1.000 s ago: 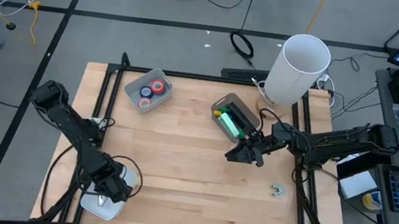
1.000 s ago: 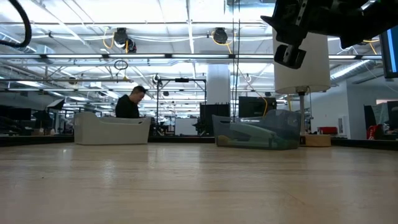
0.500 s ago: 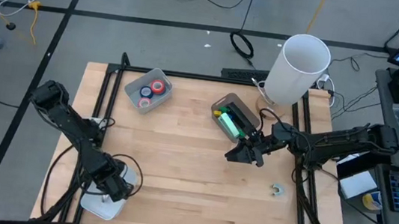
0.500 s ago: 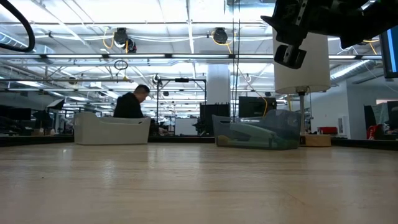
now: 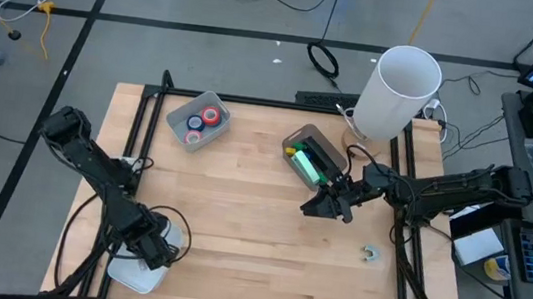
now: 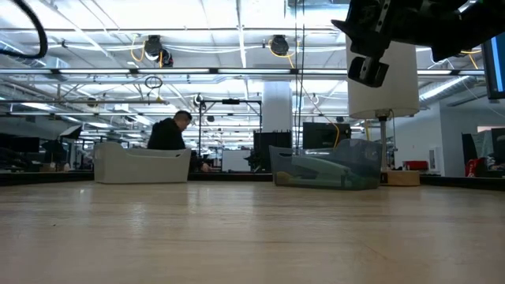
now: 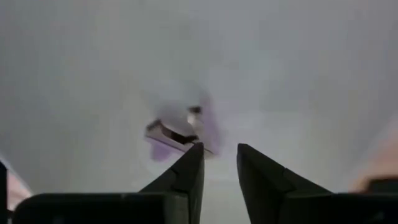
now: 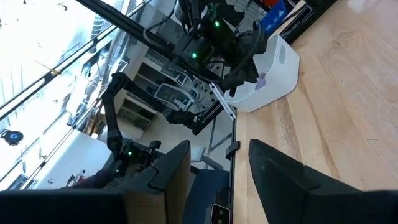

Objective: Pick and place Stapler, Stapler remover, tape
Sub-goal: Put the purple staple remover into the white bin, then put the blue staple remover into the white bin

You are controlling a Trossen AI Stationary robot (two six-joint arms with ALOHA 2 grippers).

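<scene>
Left gripper [image 7: 219, 163] slightly parted over white bin [image 5: 137, 274]; right gripper [image 5: 326, 205] open, empty.

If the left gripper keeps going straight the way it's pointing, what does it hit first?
Most likely the floor of the white bin it is reaching into. In the left wrist view, the left gripper has its fingers slightly apart, with the small purple and metal piece just beyond one fingertip; depth is unclear, so it might clip that first.

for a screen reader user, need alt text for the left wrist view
The left tool, fingers slightly apart, hangs just above a small metal and purple object lying on the pale floor of a white bin.
</scene>
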